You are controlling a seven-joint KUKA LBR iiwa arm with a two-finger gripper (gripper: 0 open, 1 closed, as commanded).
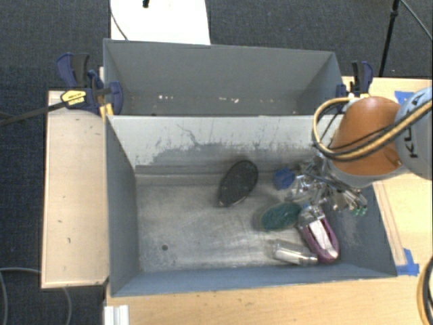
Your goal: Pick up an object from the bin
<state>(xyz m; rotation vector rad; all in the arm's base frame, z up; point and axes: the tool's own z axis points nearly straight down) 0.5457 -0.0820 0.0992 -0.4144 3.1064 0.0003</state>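
Looking down into the grey metal bin [122,202], we find the robot's arm reaching in from the right of the frame, its rounded orange wrist cover [365,137] looped with black and yellow cables [338,153]. The metal gripper [312,198] hangs low over the lower right part of the bin floor, above a small cluster of loose things. We cannot tell whether it stands apart or together, and we see nothing plainly caught in it.

Just below the gripper lies a purple-and-white oblong packet [321,240], tilted toward the bin's lower right corner. Just left of the gripper sits a dark green rounded lump [277,217]. A small blue piece [283,179] lies just up and left of the gripper, near the back wall. A short silvery tube [291,254] rests along the front wall, touching or nearly touching the purple packet's lower end.

Well apart from this cluster, near the middle of the bin floor, lies a dark grey oval pebble-like object [237,182], tilted on a slant. The left half of the floor shows bare scuffed metal.
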